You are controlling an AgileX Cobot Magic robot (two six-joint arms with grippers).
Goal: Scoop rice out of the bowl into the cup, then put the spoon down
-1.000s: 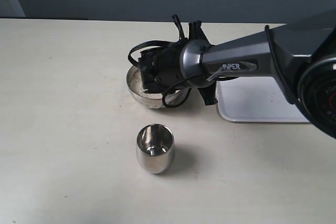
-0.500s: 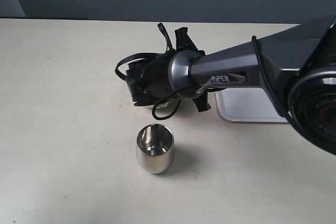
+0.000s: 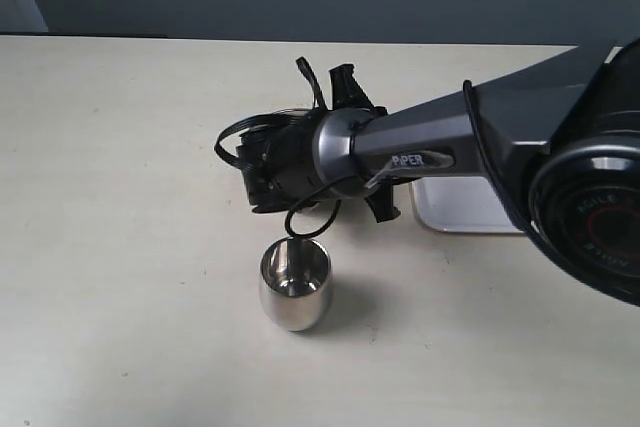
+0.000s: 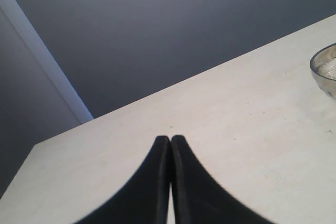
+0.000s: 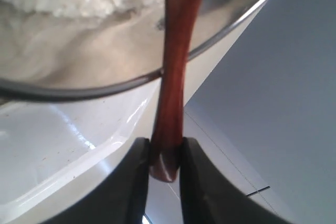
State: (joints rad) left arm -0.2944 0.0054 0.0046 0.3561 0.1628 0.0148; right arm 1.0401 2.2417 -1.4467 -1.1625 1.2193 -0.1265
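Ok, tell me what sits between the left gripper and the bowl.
Nothing sits there. In the left wrist view, only bare tabletop stretches from the shut left gripper to the bowl.

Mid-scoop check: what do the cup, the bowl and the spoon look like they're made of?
The cup is likely polished steel; its wall mirrors the table. The bowl seems to be the same shiny metal, with a bright reflective inner wall. The spoon is probably wood, reddish-brown with a smooth, slightly glossy handle; the grain is too blurred to confirm.
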